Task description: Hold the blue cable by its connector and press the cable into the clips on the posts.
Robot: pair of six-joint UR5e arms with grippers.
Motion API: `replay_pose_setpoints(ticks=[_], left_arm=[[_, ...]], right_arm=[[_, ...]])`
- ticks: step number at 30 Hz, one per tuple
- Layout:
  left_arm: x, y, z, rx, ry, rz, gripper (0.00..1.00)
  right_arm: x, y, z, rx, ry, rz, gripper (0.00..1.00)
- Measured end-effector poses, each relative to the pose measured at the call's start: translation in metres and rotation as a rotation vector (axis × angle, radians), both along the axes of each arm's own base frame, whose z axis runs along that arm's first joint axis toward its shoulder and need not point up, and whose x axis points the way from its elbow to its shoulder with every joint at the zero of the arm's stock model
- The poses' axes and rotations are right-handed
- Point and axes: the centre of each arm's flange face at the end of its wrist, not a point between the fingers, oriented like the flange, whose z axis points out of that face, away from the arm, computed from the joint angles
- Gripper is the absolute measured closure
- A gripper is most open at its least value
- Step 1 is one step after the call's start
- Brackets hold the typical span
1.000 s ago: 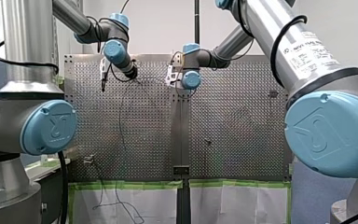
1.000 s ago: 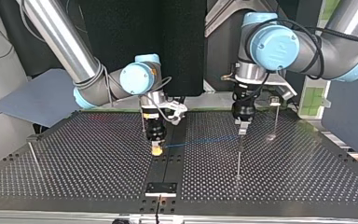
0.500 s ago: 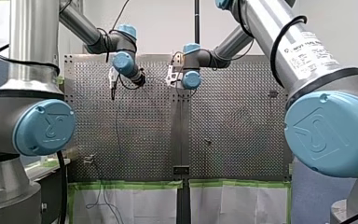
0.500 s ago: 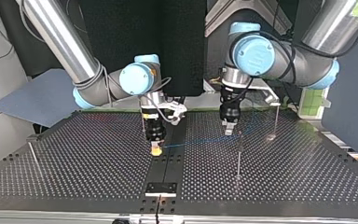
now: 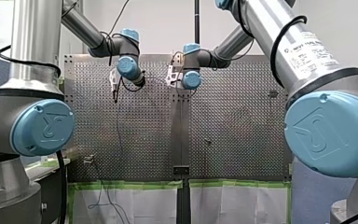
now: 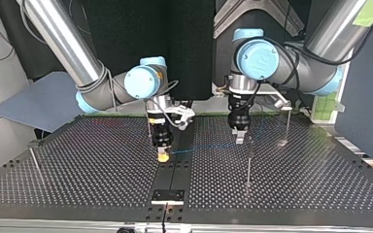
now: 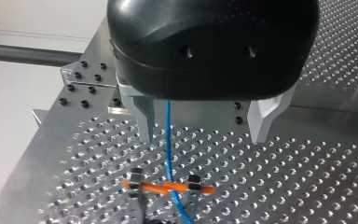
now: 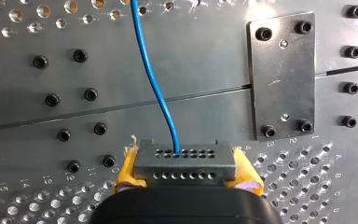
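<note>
beside the table (image 6: 77,170) seam, right jaws tight on connector (image 8: 185,163); left jaws wide apart astride blue cable (image 7: 168,140)

Connector (image 8: 185,163) base hidden inside right tool (image 8: 186,173).

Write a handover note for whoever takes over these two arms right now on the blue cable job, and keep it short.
My right gripper: shut on the connector, with a yellow pad on either side.
My left gripper: open; the blue cable runs between its fingers.
Cable: stretched from the connector to the orange clip on the near post below my left gripper.
Done: connector held, cable laid across that clip. I cannot tell whether it is seated.
Left: press it in there, then probably go on to the far post at the top view's right.
</note>
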Motion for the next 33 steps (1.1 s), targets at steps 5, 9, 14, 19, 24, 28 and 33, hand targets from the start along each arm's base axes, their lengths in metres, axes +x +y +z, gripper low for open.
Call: replay_pose_setpoints(ticks=[5, 9, 14, 19, 24, 28, 33], left_arm=[[0.011, -0.013, -0.003, -0.004, 0.007, -0.011, 0.0], [0.019, -0.02, 0.005, -0.018, -0.018, -0.001, 0.0], [0.026, -0.023, 0.02, -0.037, -0.052, 0.015, 0.0], [0.031, -0.022, 0.029, -0.05, -0.07, 0.023, 0.0], [0.036, -0.022, 0.025, -0.051, -0.068, 0.023, 0.0], [0.041, -0.024, 0.018, -0.046, -0.058, 0.021, 0.0], [0.042, -0.023, 0.017, -0.045, -0.058, 0.026, 0.0]], right_arm=[[0.0, 0.0, 0.0, 0.0, 0.0, 0.001, 1.0], [0.0, 0.0, 0.0, 0.0, 0.0, 0.001, 1.0], [0.0, 0.0, 0.0, -0.001, -0.001, 0.001, 1.0], [0.0, 0.0, -0.001, 0.0, 0.0, 0.001, 1.0], [0.0, -0.001, -0.001, 0.0, 0.0, 0.001, 1.0], [0.0, -0.001, -0.001, 0.001, 0.001, 0.002, 1.0], [0.0, 0.0, -0.001, 0.002, 0.002, 0.003, 1.0]])
